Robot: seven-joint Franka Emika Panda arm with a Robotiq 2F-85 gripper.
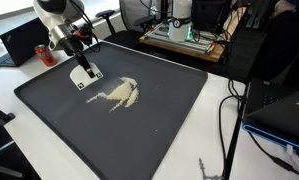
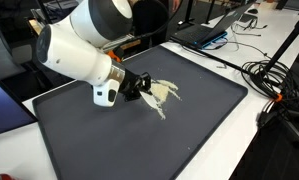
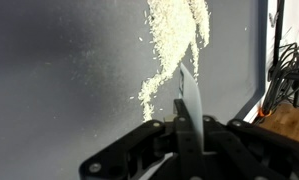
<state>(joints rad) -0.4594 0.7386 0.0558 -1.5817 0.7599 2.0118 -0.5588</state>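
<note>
the gripper [image 3: 189,128] has its fingers clenched on a thin white scraper [image 3: 190,95]. the spilled white grains [image 3: 174,35] lie just ahead of the fingertips on the dark mat [image 3: 59,70]. seemingly between strokes, the blade lifted clear of the mat; another stroke calls for bringing the blade edge down.

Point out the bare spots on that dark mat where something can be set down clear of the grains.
Free: the wide stretch of dark mat between the pale grains and the edge by the cables, and the near corner below the grains. Crowded: beside the grains, where the end effector holds a thin blade, and off the mat among those cables.
</note>
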